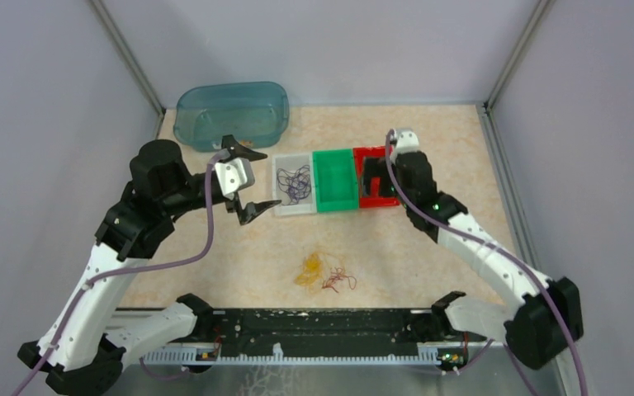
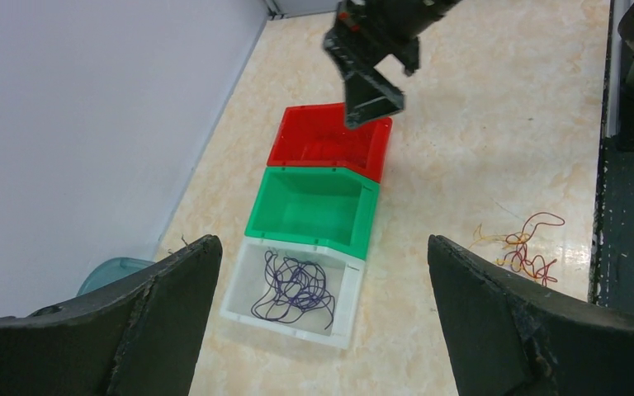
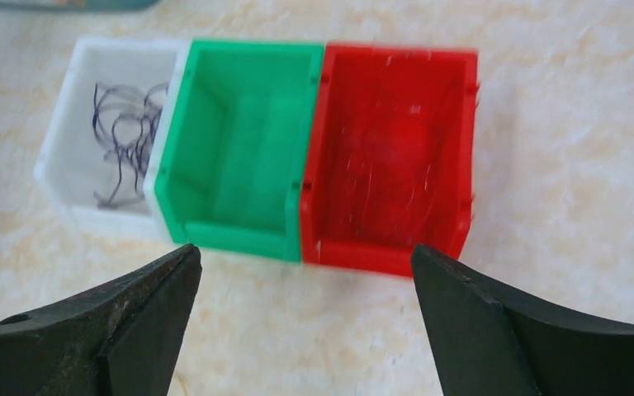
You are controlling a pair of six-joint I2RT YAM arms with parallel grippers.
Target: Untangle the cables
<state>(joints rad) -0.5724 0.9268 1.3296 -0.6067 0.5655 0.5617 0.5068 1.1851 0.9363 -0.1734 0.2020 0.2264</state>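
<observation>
Both grippers stand spread wide with nothing between their fingers. The left gripper (image 1: 264, 178) hovers at centre-left just beside the white bin (image 1: 293, 211), and the right gripper (image 3: 305, 252) hangs over the red bin (image 1: 376, 203), where faint thin strands show, too blurred to name. A dark purple cable (image 1: 294, 183) lies curled in the white bin, and the green bin (image 1: 334, 201) sits between the other two. At lower centre, on the beige marbled tabletop (image 1: 429, 264), a yellow-orange cable (image 1: 309, 271) and a red cable (image 1: 340, 281) lie touching in loose clumps. A teal tub (image 1: 231, 111) stands upper left against pale lilac walls (image 1: 49, 99).
</observation>
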